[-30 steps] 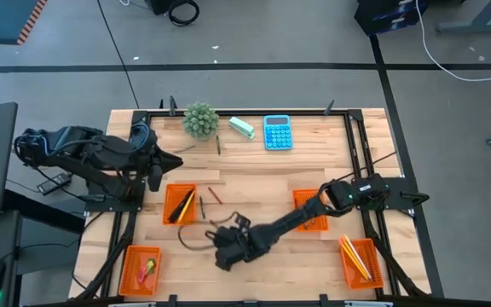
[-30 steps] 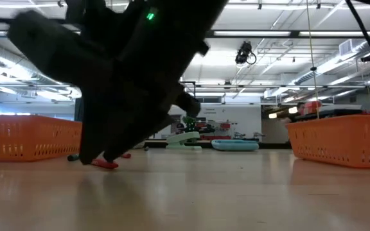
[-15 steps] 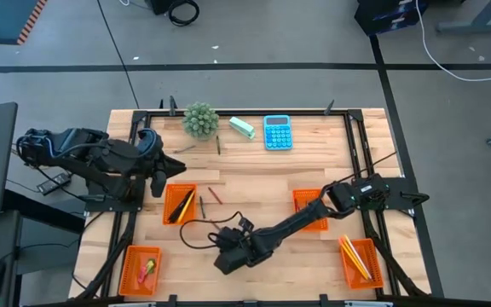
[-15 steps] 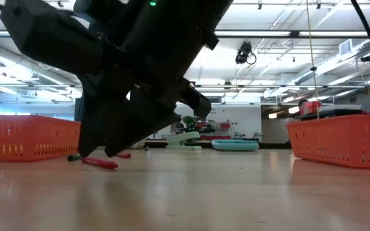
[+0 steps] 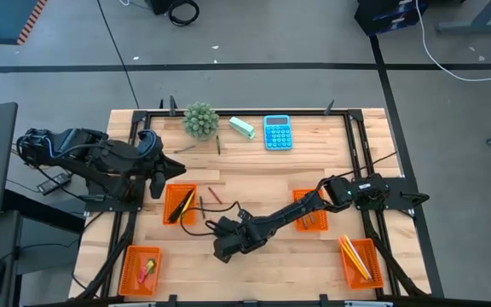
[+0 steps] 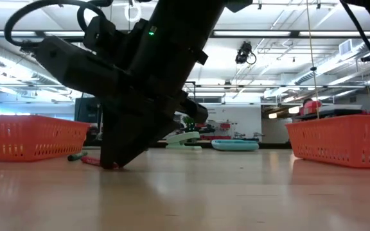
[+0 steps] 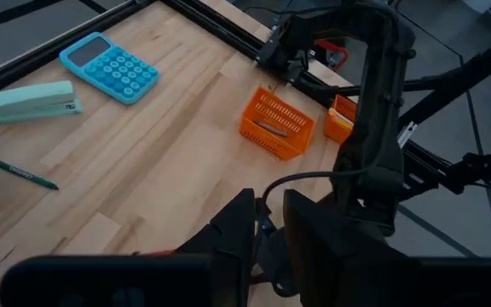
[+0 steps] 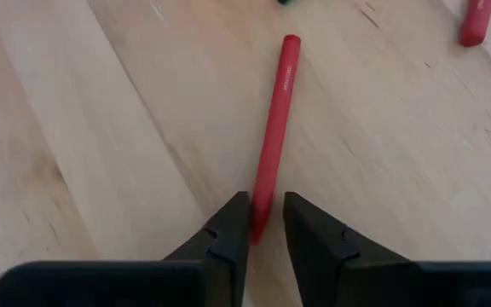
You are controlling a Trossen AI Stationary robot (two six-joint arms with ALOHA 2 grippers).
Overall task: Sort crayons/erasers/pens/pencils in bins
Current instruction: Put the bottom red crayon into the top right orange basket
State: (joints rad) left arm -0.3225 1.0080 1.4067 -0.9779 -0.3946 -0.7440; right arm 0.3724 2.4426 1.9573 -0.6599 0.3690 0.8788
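Note:
My right gripper (image 5: pixel 221 247) reaches across to the table's near middle, its fingertips down on the wood and shut on a red crayon (image 8: pixel 276 128) that lies flat. In the high view the gripper hides this crayon. In the low view its free end (image 6: pixel 90 160) sticks out beside the fingers. Another red crayon (image 5: pixel 216 196) lies by the bin (image 5: pixel 180 205) holding pens and pencils. My left gripper (image 7: pixel 269 213) hangs raised over the table's left edge with a narrow gap between its fingers and nothing in it. My right gripper pinches the red crayon at its near end (image 8: pixel 261 223) between its two fingers (image 8: pixel 228 223). They slant down from the table's right side, and the crayon runs on ahead in line with them. It lies flat on the table.
Three more orange bins stand at the near left (image 5: pixel 141 269), right middle (image 5: pixel 311 211) and near right (image 5: pixel 361 260). A small plant (image 5: pixel 200 119), a mint block (image 5: pixel 242 128), a blue calculator (image 5: pixel 278 132) and a dark pen (image 5: pixel 218 145) sit along the far edge.
My right gripper has sunk to the table and shifted a little toward the far edge, tipping steeper, and its fingers have closed about the red crayon's end. The crayon has stayed flat on the wood.

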